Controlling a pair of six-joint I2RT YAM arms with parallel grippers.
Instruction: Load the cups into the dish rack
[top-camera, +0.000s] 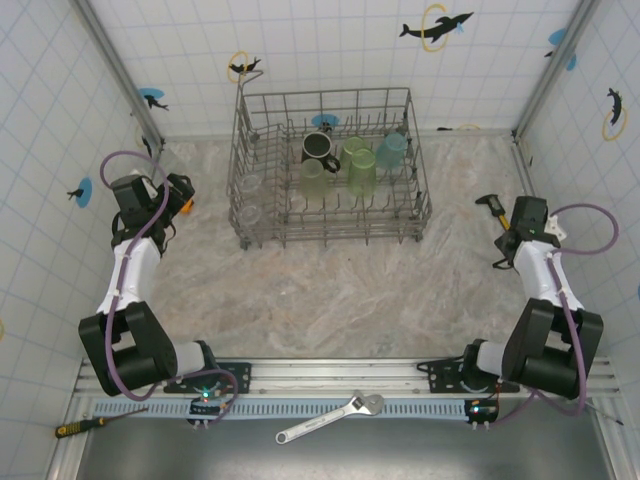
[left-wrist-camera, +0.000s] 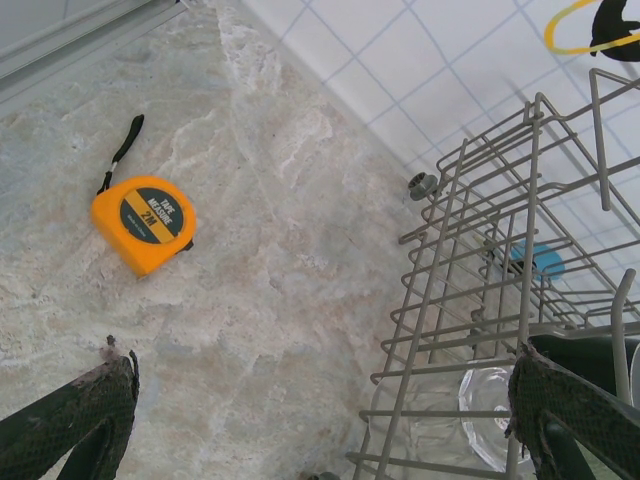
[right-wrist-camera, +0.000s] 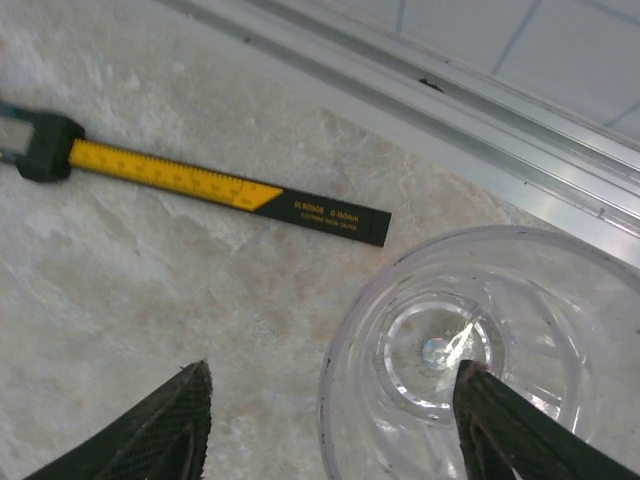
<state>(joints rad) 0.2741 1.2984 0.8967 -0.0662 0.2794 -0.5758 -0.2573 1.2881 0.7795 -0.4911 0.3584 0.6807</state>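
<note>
Jaws of the left gripper (left-wrist-camera: 320, 400) stood wide apart and empty, between an orange tape measure (left-wrist-camera: 143, 220) and the dish rack (top-camera: 330, 236). The rack already held clear cups (top-camera: 248, 198), a black mug (top-camera: 318, 148), green tumblers (top-camera: 362, 172) and a teal tumbler (top-camera: 391, 150) (loading judged mostly done). One clear cup (right-wrist-camera: 520, 300) was left on the table at far right, well apart from the rack. The right gripper (right-wrist-camera: 330, 385) straddled its wall, one finger inside, one outside, not clamped.
</note>
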